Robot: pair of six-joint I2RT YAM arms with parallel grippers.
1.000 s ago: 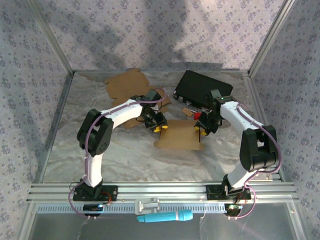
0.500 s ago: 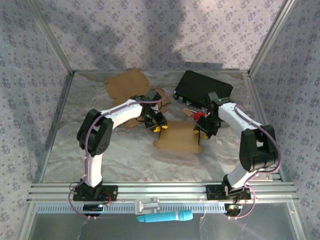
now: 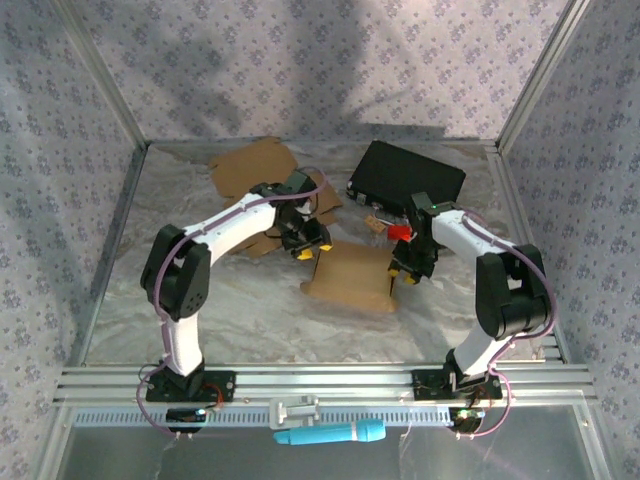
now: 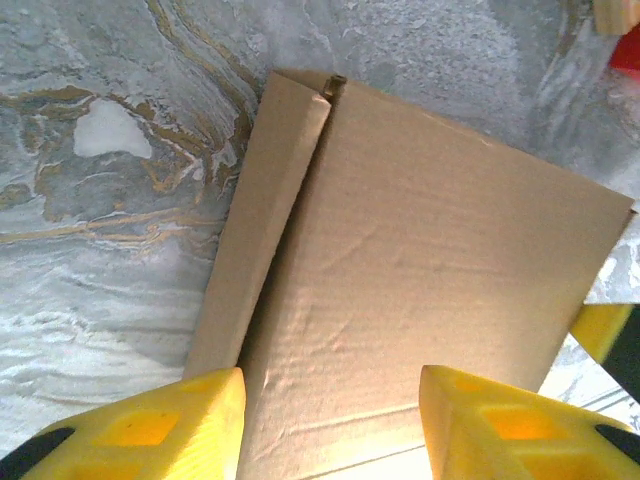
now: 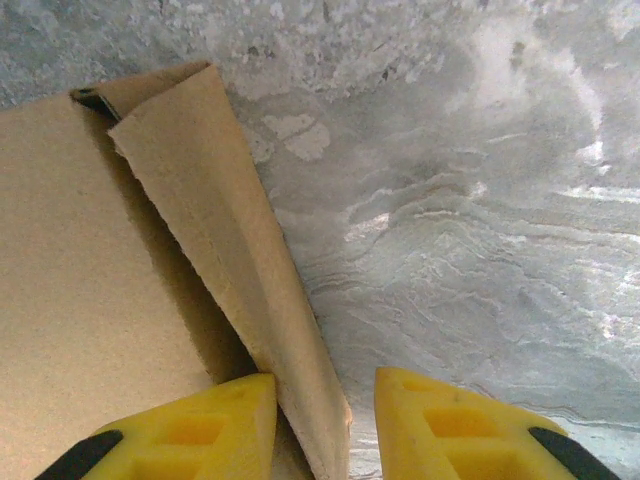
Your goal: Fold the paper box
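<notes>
On the tabletop [image 3: 200,290], centred, lies the paper box [image 3: 350,278]: light, stiff cardboard. Left claw [image 4: 330,400] hangs released over its panel; right claw [image 5: 325,390], unclenched, straddles the raised right flap [image 5: 230,250]. Pinch there.

– Which colours do you see?
– Your box [image 3: 350,278] is plain brown, your fingers [image 4: 150,430] yellow. Your table [image 3: 240,300] is grey marble, gold-veined; your walls [image 3: 300,60] are lilac floral.
</notes>
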